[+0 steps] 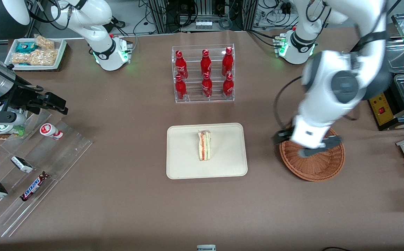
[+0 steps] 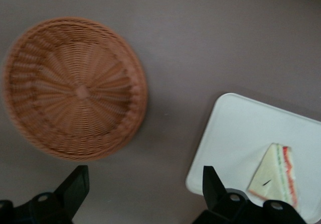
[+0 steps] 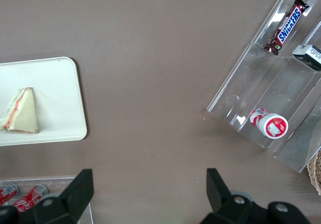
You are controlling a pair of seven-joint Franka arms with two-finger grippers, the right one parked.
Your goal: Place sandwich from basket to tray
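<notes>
**Sandwich down on the tray, arm over the basket**

From the front, one sandwich (image 1: 204, 145) stood on its edge near the middle of the single cream tray (image 1: 184, 164). The one wicker basket (image 1: 319, 166) lay on the table toward the working arm's end from the tray, apart from it. The left gripper (image 1: 308, 144) hung above the basket, carrying nothing. A clear rack (image 1: 203, 98) farther from the camera than the tray held six red bottles (image 1: 206, 62).

In the left wrist view the basket (image 2: 75, 88) was bare inside, and the gripper's (image 2: 143, 196) two dark fingers (image 2: 75, 186) stood well apart with only table between them. The sandwich (image 2: 275, 176) rested on the tray (image 2: 235, 133).

The right wrist view showed the sandwich (image 3: 21, 111) on the tray (image 3: 60, 93) too.

The delivery looked done. The step in hand seemed to be the retreat, best done by rising clear of the basket rim without brushing it.
</notes>
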